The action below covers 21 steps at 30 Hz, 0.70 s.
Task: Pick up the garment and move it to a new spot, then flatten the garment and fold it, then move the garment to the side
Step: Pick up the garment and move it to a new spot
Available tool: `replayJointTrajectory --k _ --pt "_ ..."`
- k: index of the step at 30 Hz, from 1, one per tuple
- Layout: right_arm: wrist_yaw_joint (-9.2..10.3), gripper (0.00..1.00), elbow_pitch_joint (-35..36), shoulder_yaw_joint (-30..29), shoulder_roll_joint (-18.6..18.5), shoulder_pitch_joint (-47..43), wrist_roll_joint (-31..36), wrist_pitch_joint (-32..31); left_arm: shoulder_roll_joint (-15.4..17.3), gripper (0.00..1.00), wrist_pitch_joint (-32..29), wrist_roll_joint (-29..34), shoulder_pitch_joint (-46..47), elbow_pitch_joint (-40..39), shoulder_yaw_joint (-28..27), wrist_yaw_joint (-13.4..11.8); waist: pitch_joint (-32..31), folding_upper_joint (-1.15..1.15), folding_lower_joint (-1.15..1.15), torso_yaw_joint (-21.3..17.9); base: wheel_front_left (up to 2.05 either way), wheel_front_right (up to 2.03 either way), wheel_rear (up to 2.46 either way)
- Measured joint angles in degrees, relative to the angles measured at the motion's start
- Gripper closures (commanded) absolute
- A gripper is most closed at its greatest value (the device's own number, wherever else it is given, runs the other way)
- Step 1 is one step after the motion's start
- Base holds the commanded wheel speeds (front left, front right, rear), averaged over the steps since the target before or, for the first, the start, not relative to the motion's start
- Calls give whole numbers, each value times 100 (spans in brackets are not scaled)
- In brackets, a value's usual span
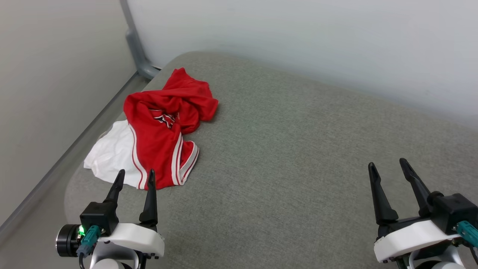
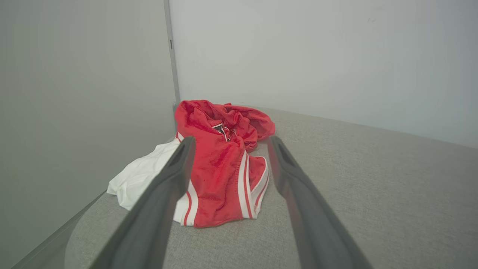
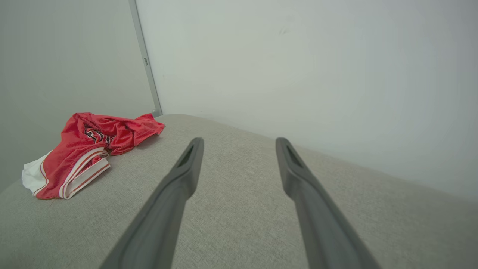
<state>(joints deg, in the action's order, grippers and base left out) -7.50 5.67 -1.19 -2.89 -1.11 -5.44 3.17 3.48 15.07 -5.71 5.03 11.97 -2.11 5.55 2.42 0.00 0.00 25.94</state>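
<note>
Since the garment [image 1: 160, 142] lies in a crumpled heap with loose folds, I judge it to be thin, soft and light. It looks limp, without any stiffness, and may slide off smooth fingers unless several layers are pinched together. It rests on the grey cloth-covered table [image 1: 291, 157] just ahead of the left claw [image 1: 136, 172]. That claw's fingertips overlap the garment's near hem in the head view, though I cannot tell whether they touch it. In the left wrist view the red body with its striped trim sits between and beyond the two fingers, and the white sleeve spreads out past the left one. The left claw stands wide open and holds nothing. The right claw [image 1: 387, 163] is also spread wide and empty, and the heap lies well apart from it, far off to its left. The best hold is probably the doubled striped edge nearest the left claw, where the trim gives thicker cloth to bite on.
</note>
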Motion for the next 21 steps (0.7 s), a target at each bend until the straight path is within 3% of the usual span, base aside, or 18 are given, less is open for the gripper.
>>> replayJointTrajectory --k 12,21 --pt "0 0 46 38 -1 127 37 -63 -8 0 0 -85 222 274 -104 49 164 0 0 215 0 0 0" --pt "0 0 276 111 -1 367 205 -285 225 0 -324 -625 1363 1035 -252 111 571 0 0 -20 0 0 0"
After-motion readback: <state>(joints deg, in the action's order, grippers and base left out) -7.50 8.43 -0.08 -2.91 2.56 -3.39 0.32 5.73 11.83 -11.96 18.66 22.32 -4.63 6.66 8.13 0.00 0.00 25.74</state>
